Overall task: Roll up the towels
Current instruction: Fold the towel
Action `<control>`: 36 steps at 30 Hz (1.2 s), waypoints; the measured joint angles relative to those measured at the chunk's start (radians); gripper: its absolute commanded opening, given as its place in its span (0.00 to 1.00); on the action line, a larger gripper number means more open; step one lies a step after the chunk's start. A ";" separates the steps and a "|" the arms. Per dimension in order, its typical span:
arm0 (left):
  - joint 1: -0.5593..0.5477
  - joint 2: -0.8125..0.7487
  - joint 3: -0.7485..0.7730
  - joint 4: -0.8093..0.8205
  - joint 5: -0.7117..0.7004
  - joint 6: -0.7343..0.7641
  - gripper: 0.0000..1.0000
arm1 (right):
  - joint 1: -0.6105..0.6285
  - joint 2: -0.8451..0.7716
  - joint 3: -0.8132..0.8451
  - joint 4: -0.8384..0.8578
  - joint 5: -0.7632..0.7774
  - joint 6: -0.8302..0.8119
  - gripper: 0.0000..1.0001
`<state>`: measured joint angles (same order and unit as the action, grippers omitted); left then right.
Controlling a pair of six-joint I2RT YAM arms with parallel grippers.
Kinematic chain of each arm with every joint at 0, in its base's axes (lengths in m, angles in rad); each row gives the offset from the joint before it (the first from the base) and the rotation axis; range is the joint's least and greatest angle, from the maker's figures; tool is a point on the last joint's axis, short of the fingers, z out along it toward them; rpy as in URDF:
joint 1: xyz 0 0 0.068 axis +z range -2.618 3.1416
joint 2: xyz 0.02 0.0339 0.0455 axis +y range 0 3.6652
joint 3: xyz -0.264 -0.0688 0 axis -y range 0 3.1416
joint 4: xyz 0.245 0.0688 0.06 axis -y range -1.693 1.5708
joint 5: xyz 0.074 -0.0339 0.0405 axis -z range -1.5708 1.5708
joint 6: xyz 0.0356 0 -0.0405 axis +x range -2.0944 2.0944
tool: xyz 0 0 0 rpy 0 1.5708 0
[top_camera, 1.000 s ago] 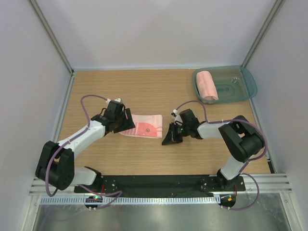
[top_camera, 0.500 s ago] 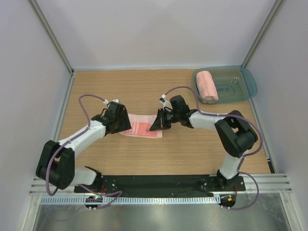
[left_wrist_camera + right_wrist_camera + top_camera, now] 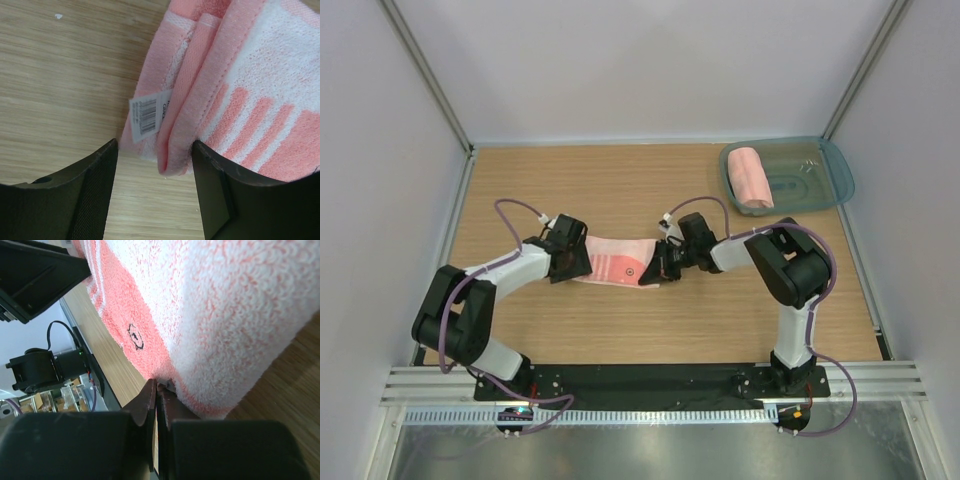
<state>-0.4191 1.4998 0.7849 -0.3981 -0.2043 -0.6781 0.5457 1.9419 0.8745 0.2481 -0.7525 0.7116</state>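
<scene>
Fingers (image 3: 90, 190) of the left gripper (image 3: 152, 170) stand open, straddling the folded end of the striped towel (image 3: 260, 100) without gripping it. The right gripper (image 3: 158, 386) is closed at the opposite edge; a pinch on the cloth cannot be confirmed.

On the wooden table (image 3: 620, 190), the teal tray (image 3: 835, 175) at upper right holds the plain towel (image 3: 752, 178), rolled. The striped towel lies folded flat at frame centre, unrolled, with its barcode label (image 3: 148, 116) exposed.

Assessment: half done.

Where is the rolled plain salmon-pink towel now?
Top view, far right corner: the rolled salmon-pink towel lies in the translucent teal bin, on its left side.
</scene>
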 measured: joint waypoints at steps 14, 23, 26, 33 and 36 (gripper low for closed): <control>0.013 0.012 0.002 0.012 0.004 -0.003 0.61 | -0.005 -0.005 -0.005 -0.002 -0.015 -0.005 0.02; 0.014 -0.147 0.057 -0.103 -0.020 -0.003 0.67 | -0.005 -0.132 0.091 -0.216 0.039 -0.065 0.43; -0.003 -0.206 0.113 -0.138 -0.055 -0.001 0.67 | -0.005 -0.200 0.132 -0.269 0.063 -0.083 0.45; -0.138 -0.268 0.160 -0.170 -0.143 0.008 0.67 | -0.018 -0.308 0.155 -0.333 0.175 -0.098 0.37; -0.177 -0.267 0.160 -0.181 -0.157 0.008 0.66 | -0.034 -0.274 0.167 -0.328 0.179 -0.086 0.26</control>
<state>-0.5964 1.2324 0.9447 -0.5793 -0.3611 -0.6701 0.5117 1.6680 1.0412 -0.0803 -0.5735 0.6254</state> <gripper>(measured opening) 0.668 0.312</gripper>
